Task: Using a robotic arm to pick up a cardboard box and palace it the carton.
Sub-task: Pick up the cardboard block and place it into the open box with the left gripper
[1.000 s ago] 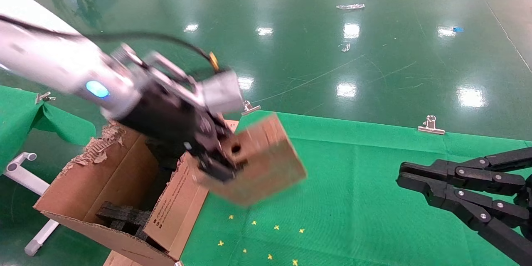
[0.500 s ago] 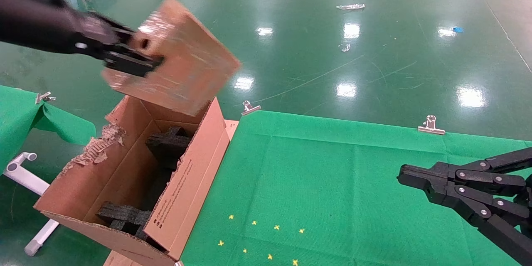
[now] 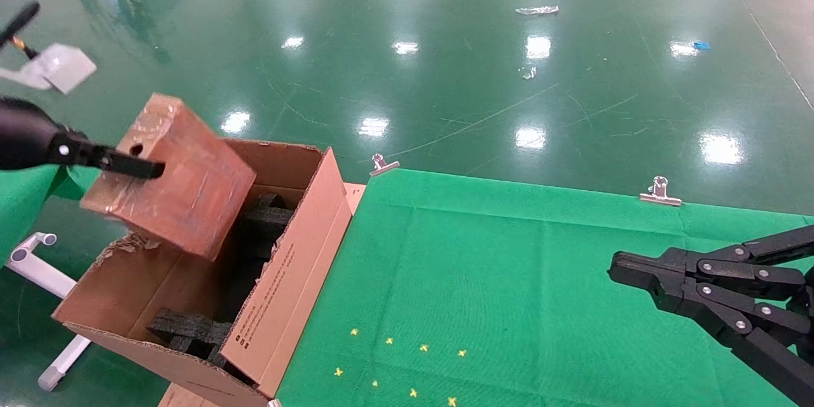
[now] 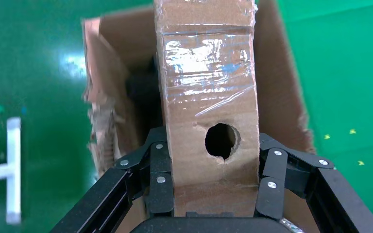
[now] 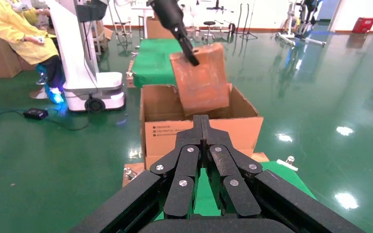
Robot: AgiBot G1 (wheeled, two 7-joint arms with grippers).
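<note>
The green-covered table (image 3: 509, 280) carries nothing but small yellow marks near its front edge; its cloth is clipped along the far edge.

The carton (image 3: 286, 280) stands against the table's left edge, flaps up, mouth open, with black foam inserts (image 3: 191, 331) showing inside. In my judgement the foam is there to seat the load, so the drop needs to land between the blocks.

The cardboard box (image 3: 184, 184) hangs tilted in the air above the carton's open mouth, its lower corner about level with the rim, touching neither the foam nor, as far as can be seen, the walls. Shiny tape wraps it, and 1 face has a round hole.

The left gripper (image 4: 209, 194) is closed on the box, 1 finger on each of 2 opposite sides, the holed face toward the wrist. That grip leaves the far end free to enter first.

The right gripper (image 5: 203, 131) rests idle over the table's right side, fingers pressed together, holding nothing.
</note>
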